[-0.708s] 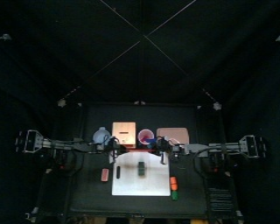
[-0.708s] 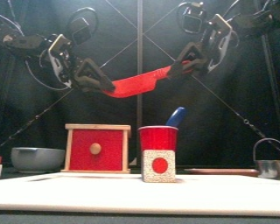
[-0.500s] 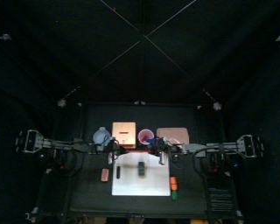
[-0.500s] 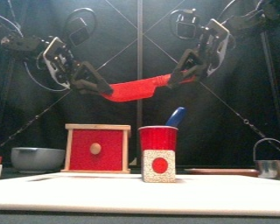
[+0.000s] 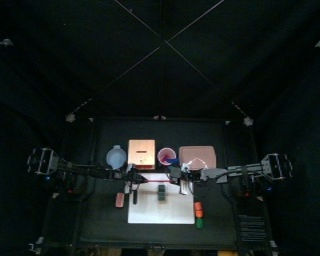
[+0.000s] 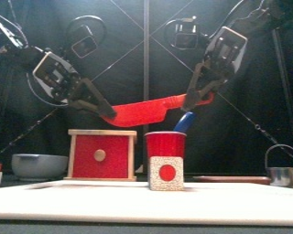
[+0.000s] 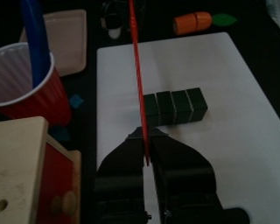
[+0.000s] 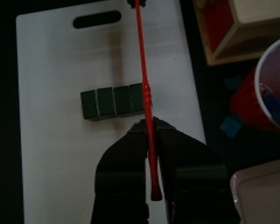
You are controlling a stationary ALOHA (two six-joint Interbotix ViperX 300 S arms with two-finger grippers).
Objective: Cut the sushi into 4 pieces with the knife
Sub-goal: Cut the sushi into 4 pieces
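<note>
Top view: white cutting board point(image 5: 163, 208) sits front-middle on the table, with the dark sushi roll point(image 5: 163, 193) lying on its back part. Left gripper point(image 5: 137, 181) and right gripper point(image 5: 186, 181) face each other over the board, the red knife point(image 5: 162, 184) spanning between them. Behind are a blue-grey bowl point(image 5: 116, 155), wooden box point(image 5: 143, 152), red cup point(image 5: 167, 156) and pink tray point(image 5: 196, 155). Orange and green toy foods point(image 5: 198, 210) lie just beside the board's right edge.

Front view: the knife hangs well above the table, tilted, with the left gripper's end lower. A blue knife point(image 6: 183, 122) stands in the cup. The roll shows end-on, a pale face with a red centre, untouched.

Left wrist view: the jaws are clamped onto one end of the knife. The blade shows edge-on as a thin red line that passes over one end of the roll, not its middle.

Right wrist view: the jaws are closed on the other end, with the same offset. Seams show faintly between the blocks.

Handling guess: the knife is light, stiff plastic, and gripping both ends keeps it level. The roll is light and comes apart at the seams. It may skid on the smooth board, so press straight down on a seam rather than sawing.
</note>
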